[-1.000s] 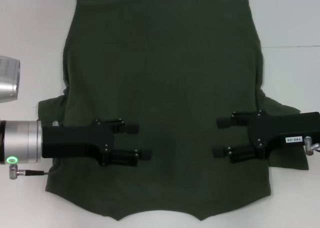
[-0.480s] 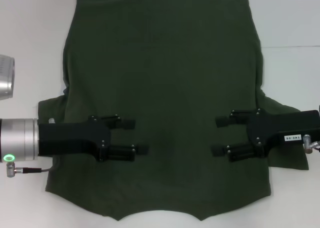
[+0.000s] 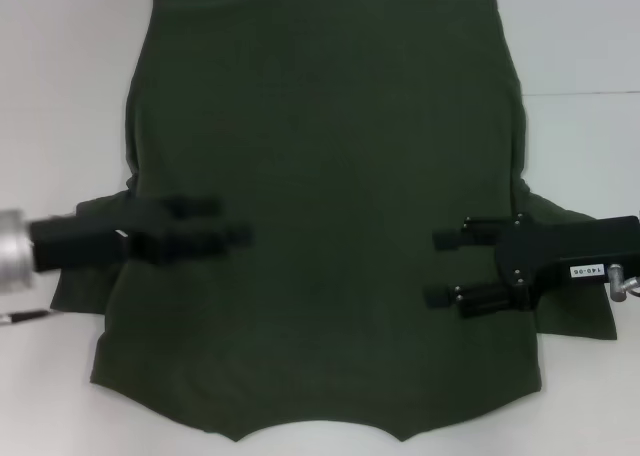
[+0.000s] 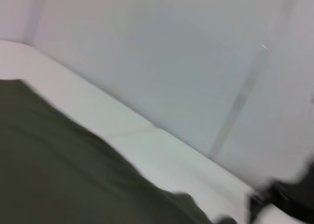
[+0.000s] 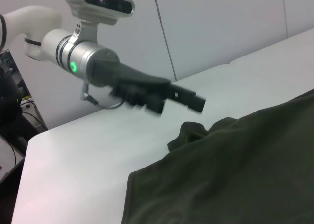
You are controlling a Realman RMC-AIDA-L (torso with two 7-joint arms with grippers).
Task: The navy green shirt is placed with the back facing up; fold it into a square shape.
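Observation:
The navy green shirt (image 3: pixel 330 126) lies flat on the white table, its hem at the far side and its collar notch at the near edge. It also shows in the left wrist view (image 4: pixel 49 160) and the right wrist view (image 5: pixel 235 170). My left gripper (image 3: pixel 222 223) hovers over the shirt's left side by the left sleeve. It is blurred by motion, open and holding nothing. The right wrist view shows the left gripper (image 5: pixel 194 100) above the table. My right gripper (image 3: pixel 440 268) is open over the shirt's right side, by the right sleeve (image 3: pixel 575 321).
The white table (image 3: pixel 60 96) surrounds the shirt on the left, right and far sides. The left sleeve (image 3: pixel 85 276) bunches out from under the left arm. A pale wall (image 4: pixel 171 62) stands behind the table.
My left gripper has swung back and to the left across the shirt, from the lower middle toward the left sleeve. The right gripper has barely moved. The shirt lies as before.

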